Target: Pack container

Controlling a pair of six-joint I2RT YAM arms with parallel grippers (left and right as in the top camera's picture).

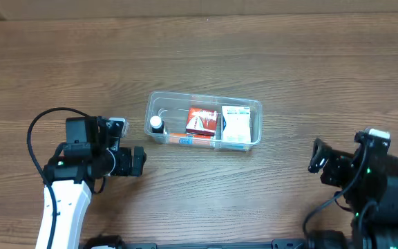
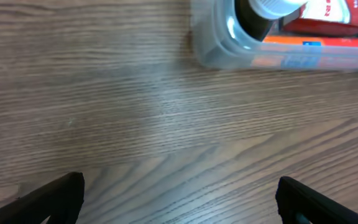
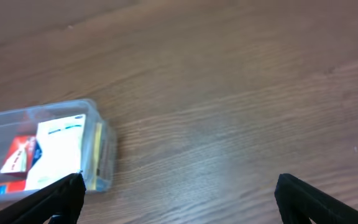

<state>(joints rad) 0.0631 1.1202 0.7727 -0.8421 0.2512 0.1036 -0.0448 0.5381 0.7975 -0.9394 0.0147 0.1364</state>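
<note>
Container (image 1: 175, 109) sits flat at the centre of the overhead frame, long side running left to right on the wood table (image 1: 289, 55).
- Left gripper (image 1: 142, 161): lower left of the container, near it, not touching.
- Right gripper (image 1: 316, 156): lower right, well apart.
- No loose items seen on the table.
- Risk, judged: the tub looks light and nothing holds it down, so a low pass by the nearer left arm could catch the rim and slide or tip it.
- Look: clear, shallow, rounded corners.
- Contents, left to right: dark bottle (image 1: 157, 124) with a white cap, red box (image 1: 202, 120), white box (image 1: 235, 123). An orange tube (image 1: 185, 140) lies along the lower wall. The upper-left part is bare.

Left wrist view:
- Container (image 2: 216, 43) is at upper right, with a corner wall toward the camera.
- Bottle (image 2: 253, 22) is close inside that corner.
- Fingers (image 2: 55, 196) are spread wide with nothing between them.
- Risk, judged: a bump on this corner could topple the bottle.

Right wrist view:
- Container (image 3: 101, 149) is at lower left, with the white box (image 3: 58, 149) against its end wall.
- Fingers (image 3: 316, 199) are spread wide and empty.
- Risk, judged: the clear wall makes the edge hard to place.
</note>
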